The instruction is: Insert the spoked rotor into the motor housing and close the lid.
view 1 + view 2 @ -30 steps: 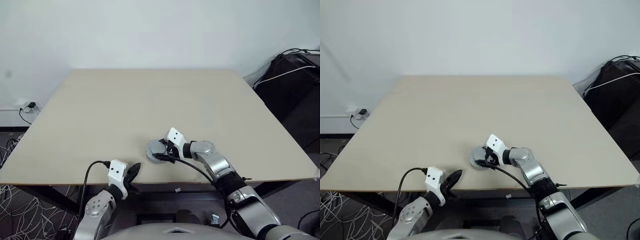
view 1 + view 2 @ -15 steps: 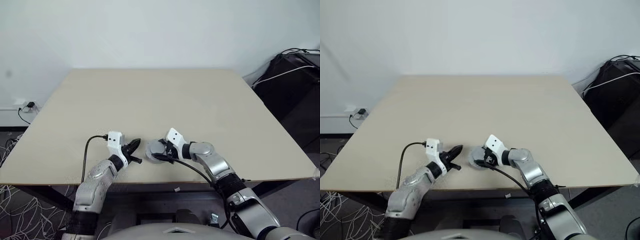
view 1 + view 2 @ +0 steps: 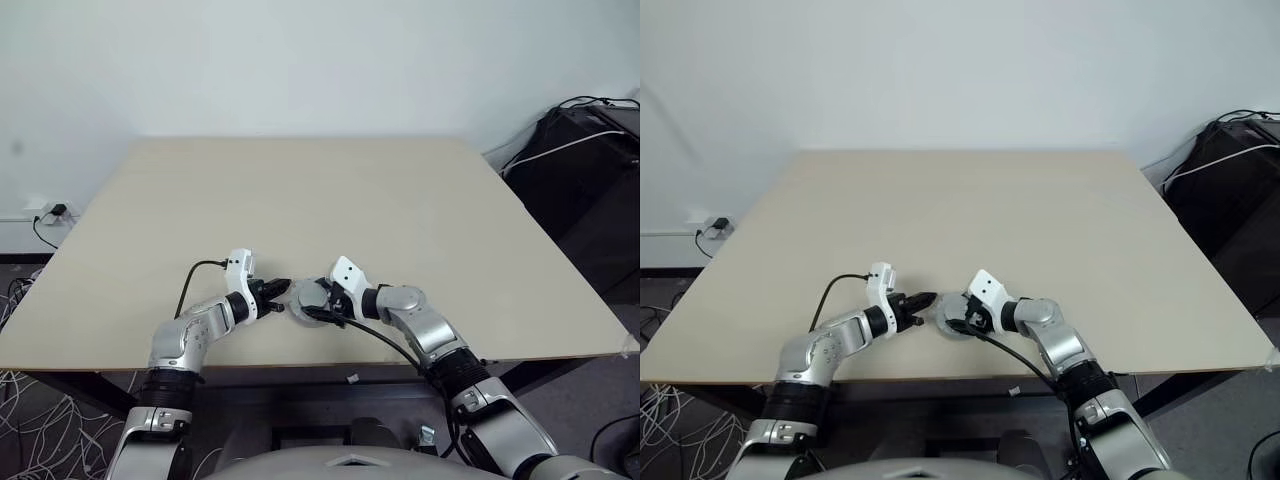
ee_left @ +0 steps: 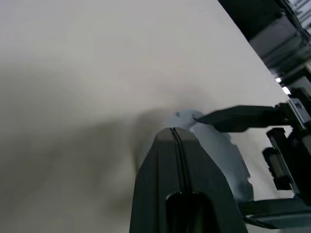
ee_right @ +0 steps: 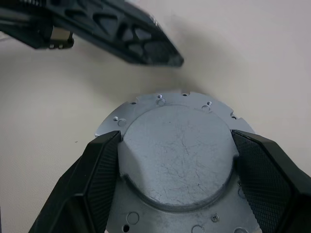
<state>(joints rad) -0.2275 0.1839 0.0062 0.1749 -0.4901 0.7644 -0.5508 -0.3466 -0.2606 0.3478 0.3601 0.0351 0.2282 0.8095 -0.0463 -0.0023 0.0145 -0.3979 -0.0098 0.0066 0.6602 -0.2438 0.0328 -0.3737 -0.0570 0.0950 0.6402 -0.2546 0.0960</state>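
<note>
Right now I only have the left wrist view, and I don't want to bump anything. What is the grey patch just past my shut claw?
Observer: It's a round grey metal disc with a raised centre and small holes around its flange. It sits on the table near the front edge.
Operator: Is the other arm on it?
Observer: Yes. The right claw has one finger against each side of the raised centre.
Operator: Is my tip touching it?
Observer: It doesn't look so. In the right wrist view, the left claw ends just beyond the disc's rim, with bare table showing between them.
</note>
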